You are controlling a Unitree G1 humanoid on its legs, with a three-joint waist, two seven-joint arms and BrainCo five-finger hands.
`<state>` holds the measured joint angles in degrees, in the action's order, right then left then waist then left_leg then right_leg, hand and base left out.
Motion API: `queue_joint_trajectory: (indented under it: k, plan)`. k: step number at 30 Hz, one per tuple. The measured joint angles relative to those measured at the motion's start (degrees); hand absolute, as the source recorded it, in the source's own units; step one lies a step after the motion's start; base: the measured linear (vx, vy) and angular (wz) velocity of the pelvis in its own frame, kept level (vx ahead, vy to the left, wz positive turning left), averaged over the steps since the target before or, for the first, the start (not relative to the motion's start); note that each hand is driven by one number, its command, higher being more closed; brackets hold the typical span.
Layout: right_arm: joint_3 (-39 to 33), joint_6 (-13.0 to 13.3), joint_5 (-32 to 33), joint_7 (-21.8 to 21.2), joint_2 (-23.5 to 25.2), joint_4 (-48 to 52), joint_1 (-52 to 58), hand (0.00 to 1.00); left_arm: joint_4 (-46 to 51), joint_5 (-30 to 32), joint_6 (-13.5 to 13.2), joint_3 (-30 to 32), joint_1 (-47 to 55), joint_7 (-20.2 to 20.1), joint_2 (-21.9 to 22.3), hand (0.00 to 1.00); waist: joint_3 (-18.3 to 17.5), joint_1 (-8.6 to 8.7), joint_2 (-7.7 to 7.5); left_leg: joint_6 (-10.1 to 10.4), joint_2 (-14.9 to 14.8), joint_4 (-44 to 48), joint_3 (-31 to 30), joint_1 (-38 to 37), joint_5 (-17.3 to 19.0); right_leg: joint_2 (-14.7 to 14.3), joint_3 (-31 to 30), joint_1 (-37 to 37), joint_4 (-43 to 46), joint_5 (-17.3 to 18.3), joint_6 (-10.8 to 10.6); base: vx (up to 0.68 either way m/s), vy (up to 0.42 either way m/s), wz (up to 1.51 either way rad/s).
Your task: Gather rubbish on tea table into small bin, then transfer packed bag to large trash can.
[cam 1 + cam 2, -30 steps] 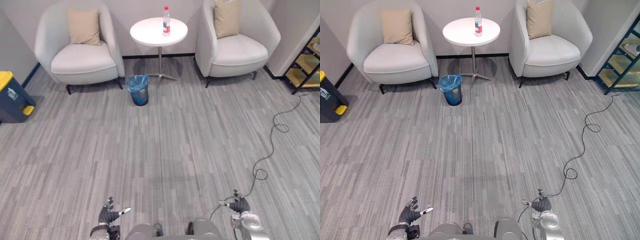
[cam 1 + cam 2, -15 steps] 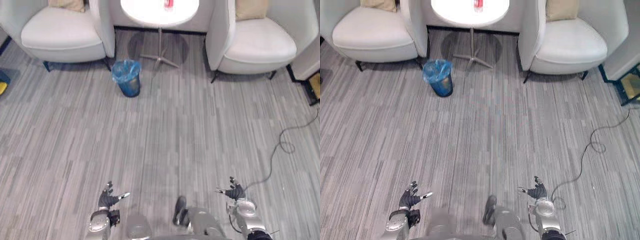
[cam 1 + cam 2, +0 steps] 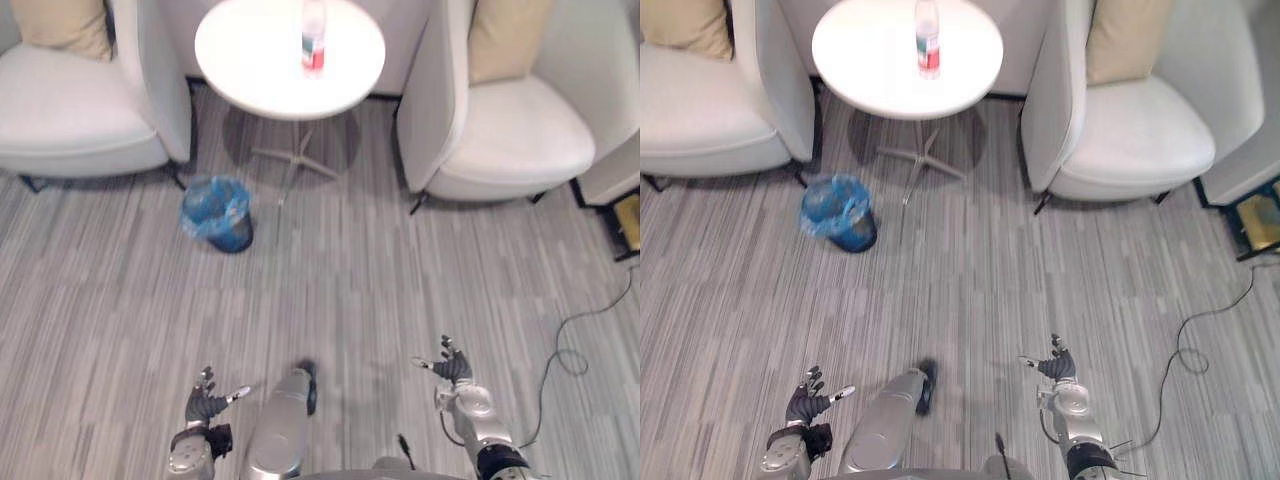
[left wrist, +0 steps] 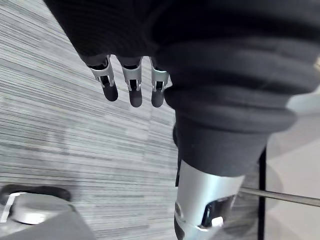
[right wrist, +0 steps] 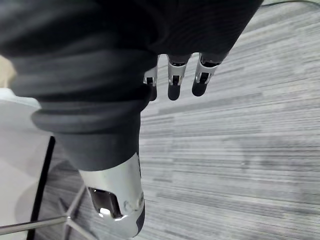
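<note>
While bottle [image 3: 313, 36] stands on tea table [image 3: 248, 62], small bin [image 3: 216, 214] near its base

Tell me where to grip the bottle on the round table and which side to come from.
Take the bottle around its body at the red label, wrapping it side-on. It stands upright and alone on the round table, so its sides are free. Come from the near edge, since the left armchair and right armchair flank the table. Left hand and right hand are open.

Bottle [image 3: 313, 35] on tea table [image 3: 250, 60], armchairs [image 3: 520, 140] flanking it, small bin [image 3: 232, 238] on floor [image 3: 400, 300] front-left
</note>
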<state>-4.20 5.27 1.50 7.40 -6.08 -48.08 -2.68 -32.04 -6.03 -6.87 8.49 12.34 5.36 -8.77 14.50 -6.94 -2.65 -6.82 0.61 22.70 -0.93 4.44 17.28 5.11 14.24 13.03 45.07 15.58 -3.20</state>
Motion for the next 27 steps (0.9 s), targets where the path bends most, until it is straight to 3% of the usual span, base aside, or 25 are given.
queue_joint_trajectory:
  k: [2,3,4,5,6,7,8,10,11,12,13,16,17,18,19,20,23,25,27]
  plan:
    - [0.11,-0.06,0.02,-0.03,-0.12,-0.23,0.59,0.00,-0.95,0.00,0.02,-0.03,-0.62,-0.02,-0.04,0.00,0.00,0.20,-0.08,0.85,-0.39,-2.36,-1.92,-3.84,0.93,-1.26,0.30,2.61,-15.44,-1.59,-1.17,0.61,-0.056,0.69]
    - [0.06,-0.09,0.07,-0.03,-0.23,-0.77,0.84,0.00,-2.02,0.02,0.05,0.02,-1.20,-0.01,0.00,0.00,-0.35,0.30,-0.96,1.93,0.14,-5.08,-4.02,-7.12,1.53,-1.76,-1.08,4.73,-29.63,-6.87,-2.60,0.64,-0.109,0.69]
    - [0.02,-0.17,0.07,-0.02,-0.25,-0.79,0.83,0.00,-2.17,0.06,0.06,0.03,-1.24,-0.01,0.02,0.00,-0.42,0.32,-1.23,2.81,0.36,-5.92,-4.76,-8.46,2.03,-1.79,-2.18,6.14,-32.11,-9.04,-2.79,0.77,-0.167,0.84]
    - [0.09,-0.34,0.08,-0.02,-0.06,-0.79,0.83,0.00,-2.28,0.13,0.09,0.05,-0.97,0.00,-0.04,0.00,-1.18,0.25,-2.46,4.53,0.40,-6.76,-6.15,-11.03,3.07,-2.40,-4.13,7.80,-34.74,-13.57,-2.04,0.65,-0.214,0.89]
    - [0.12,-0.39,0.11,-0.03,0.15,-0.80,1.07,0.00,-2.34,0.23,0.11,0.04,-0.05,0.00,-0.07,0.00,-1.66,0.71,-2.38,5.96,0.04,-5.87,-8.13,-12.96,3.88,-3.38,-6.48,7.29,-34.16,-20.63,1.57,0.67,-0.249,0.98]
    - [0.05,-0.44,0.14,-0.03,0.05,-0.80,1.17,0.00,-2.52,0.25,0.11,0.02,0.10,-0.01,0.20,0.00,-2.33,1.62,-1.66,6.05,-0.84,-4.68,-9.33,-13.12,3.94,-4.01,-6.55,6.82,-33.71,-24.61,2.98,0.72,-0.271,0.92]
    - [-0.30,-0.43,0.21,-0.03,-0.03,-0.50,1.17,0.00,-3.03,0.57,0.07,0.05,-0.03,-0.02,1.09,0.00,-3.79,1.56,0.49,7.54,-2.84,0.67,-10.41,-11.17,3.11,-5.53,-3.88,5.54,-33.59,-22.80,4.20,0.71,-0.249,0.55]
    - [0.61,-0.25,0.67,-0.05,0.44,1.75,0.46,0.00,-3.12,1.15,0.12,0.98,-0.14,0.02,2.19,0.00,-3.37,1.47,1.88,12.94,-5.11,19.10,-7.62,-3.39,-2.96,-8.22,-3.15,0.13,-37.10,-20.90,5.67,0.70,-0.232,0.22]
    - [0.66,-0.13,0.91,0.09,1.34,2.88,0.44,0.00,-3.12,1.21,0.14,1.02,0.06,-0.03,2.73,0.00,-3.23,0.76,2.52,12.18,-8.35,31.24,-4.27,1.60,-3.54,-10.27,-3.23,-4.89,-40.34,-20.34,6.50,0.57,-0.158,0.00]
    - [0.61,-0.09,1.35,0.18,2.03,2.92,0.33,0.00,-3.37,1.28,0.28,0.66,-0.32,-0.12,2.80,0.00,-3.08,0.23,2.40,11.26,-9.94,35.14,-2.20,4.36,-0.98,-10.94,-3.47,-7.99,-41.46,-19.97,7.02,0.64,-0.125,-0.07]
    - [0.65,0.06,2.29,0.16,2.43,2.87,0.18,0.00,-3.28,1.71,0.28,-0.20,-0.97,-0.30,3.05,0.00,-2.99,-0.37,1.55,10.85,-10.23,35.02,-0.09,7.44,1.42,-10.68,-4.12,-10.40,-41.57,-19.73,7.35,0.39,-0.041,-0.03]
    - [-0.04,0.54,3.11,0.24,3.11,2.86,-1.19,0.00,-3.22,2.17,0.23,-0.25,-1.35,-0.34,3.64,0.00,-2.34,-0.27,0.34,10.30,-9.37,25.33,2.92,13.38,2.67,-8.07,-4.97,-13.40,-41.54,-19.43,7.02,0.41,0.052,-0.05]
    - [-0.50,1.09,3.09,0.32,2.45,3.23,-0.97,0.00,-3.06,2.19,0.23,-0.42,-1.17,-0.27,3.79,0.00,-2.43,-0.28,0.72,12.66,-8.57,12.19,3.26,14.09,-0.31,-6.79,-4.90,-14.72,-41.41,-17.02,4.58,0.34,0.140,-0.24]
    - [-0.47,1.10,3.05,0.33,1.73,3.74,-0.57,0.00,-2.80,2.19,0.21,-0.58,-1.00,-0.25,4.15,0.00,-2.55,-0.40,2.05,13.00,-8.83,6.01,2.83,13.94,-4.44,-6.99,-4.78,-15.45,-41.39,-15.41,3.61,0.39,0.202,-0.29]
    - [-0.54,1.17,2.99,0.34,0.73,3.99,-0.31,0.00,-2.73,2.18,0.12,-0.63,-0.96,-0.24,4.61,0.00,-2.25,-0.80,4.07,9.37,-9.63,2.39,2.38,14.15,-12.56,-7.68,-4.89,-16.42,-41.41,-12.45,2.11,0.29,0.187,-0.07]
    - [-0.51,0.68,2.94,0.53,1.06,3.58,-0.10,0.00,-3.18,2.19,0.15,-0.69,-2.25,-0.14,4.24,0.00,-1.86,-1.00,2.90,8.17,-7.14,0.68,2.75,12.94,-12.30,-5.15,-5.10,-16.68,-40.96,-11.53,0.94,0.27,0.184,0.08]
    - [-0.31,0.66,2.42,0.38,1.40,3.62,0.83,0.00,-2.90,2.22,0.13,-0.61,-1.71,-0.13,3.31,0.00,-1.71,-1.21,1.72,6.41,-5.17,0.81,4.59,11.42,-10.78,-2.59,-6.07,-17.16,-39.35,-10.09,-0.49,0.20,0.135,0.01]
    - [-0.23,0.77,2.28,0.30,1.66,4.06,0.70,0.00,-3.02,2.22,0.19,-0.58,-0.29,-0.11,2.71,0.00,-1.59,-1.54,1.66,6.16,-5.51,1.40,5.57,9.28,-7.99,-2.09,-7.41,-15.95,-33.14,-8.71,-1.80,0.16,0.148,-0.37]
    - [0.26,0.92,1.68,0.55,1.77,6.41,1.20,0.00,-3.53,2.24,0.24,-1.59,0.51,-0.20,1.91,0.00,-1.55,-1.00,1.44,5.84,-5.19,0.09,5.96,5.48,-6.49,-0.75,-8.21,-11.57,-20.23,-7.29,-3.41,0.08,0.086,-0.05]
